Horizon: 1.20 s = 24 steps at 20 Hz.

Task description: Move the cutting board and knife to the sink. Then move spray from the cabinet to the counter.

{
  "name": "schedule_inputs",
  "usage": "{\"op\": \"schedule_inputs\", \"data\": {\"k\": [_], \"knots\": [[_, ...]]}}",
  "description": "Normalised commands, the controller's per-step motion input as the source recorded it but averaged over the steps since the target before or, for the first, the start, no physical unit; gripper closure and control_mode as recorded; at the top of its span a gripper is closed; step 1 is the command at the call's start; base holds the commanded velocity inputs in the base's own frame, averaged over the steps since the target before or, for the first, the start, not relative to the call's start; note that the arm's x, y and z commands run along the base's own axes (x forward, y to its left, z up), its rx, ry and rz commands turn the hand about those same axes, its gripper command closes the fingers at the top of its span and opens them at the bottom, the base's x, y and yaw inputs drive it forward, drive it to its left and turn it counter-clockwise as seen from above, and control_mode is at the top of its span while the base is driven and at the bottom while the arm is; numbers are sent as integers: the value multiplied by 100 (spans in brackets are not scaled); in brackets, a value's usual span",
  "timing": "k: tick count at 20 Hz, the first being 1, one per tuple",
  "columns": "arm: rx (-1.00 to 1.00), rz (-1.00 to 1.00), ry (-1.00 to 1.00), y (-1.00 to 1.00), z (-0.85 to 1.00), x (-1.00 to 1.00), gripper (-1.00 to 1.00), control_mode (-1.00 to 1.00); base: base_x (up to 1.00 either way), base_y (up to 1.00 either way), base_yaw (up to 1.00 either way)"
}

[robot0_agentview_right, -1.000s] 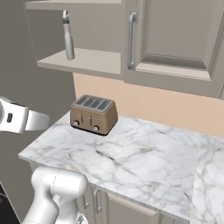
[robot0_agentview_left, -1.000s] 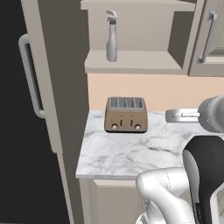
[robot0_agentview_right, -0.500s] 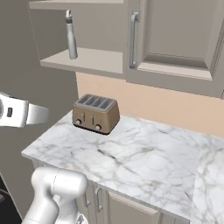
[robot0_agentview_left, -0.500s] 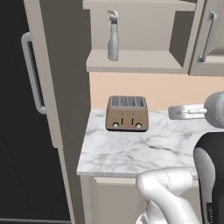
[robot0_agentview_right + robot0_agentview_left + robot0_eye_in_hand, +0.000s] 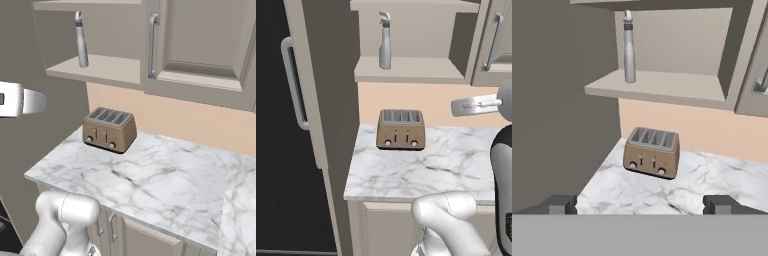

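The spray (image 5: 385, 41) is standing upright on the open shelf of the cabinet (image 5: 411, 75), near the left end of that shelf. In the hand view the spray (image 5: 629, 49) is sitting up high, above and a little to the left of the toaster (image 5: 652, 152). In the right base view the spray (image 5: 81, 41) is also standing on the shelf, with a closed cabinet door and its grey bar handle (image 5: 152, 45) off to the right.

Below the shelf, the brown four-slot toaster (image 5: 400, 130) is sitting on the white marble counter (image 5: 431, 170), close to the peach back wall. A tall dark fridge (image 5: 286, 130) with a grey handle is standing to the left of the counter.

The gripper (image 5: 640, 205) is hanging in the air in front of the counter. Its two dark fingertips (image 5: 561, 204) are standing far apart, wide open, and nothing is sitting between them.
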Motion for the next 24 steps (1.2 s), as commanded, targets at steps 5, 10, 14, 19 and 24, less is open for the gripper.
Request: {"op": "schedule_inputs", "data": {"k": [5, 10, 14, 19, 24], "knots": [[1, 11, -4, 1, 9, 34, -100, -100, 0, 0, 0], [2, 23, -12, 1, 0, 26, -100, -100, 0, 0, 0], [0, 14, -22, 8, 0, 26, -100, -100, 0, 0, 0], [0, 1, -8, 19, 2, 35, -100, -100, 0, 0, 0], [0, -3, -5, 8, 31, 17, -100, -100, 0, 0, 0]]}}
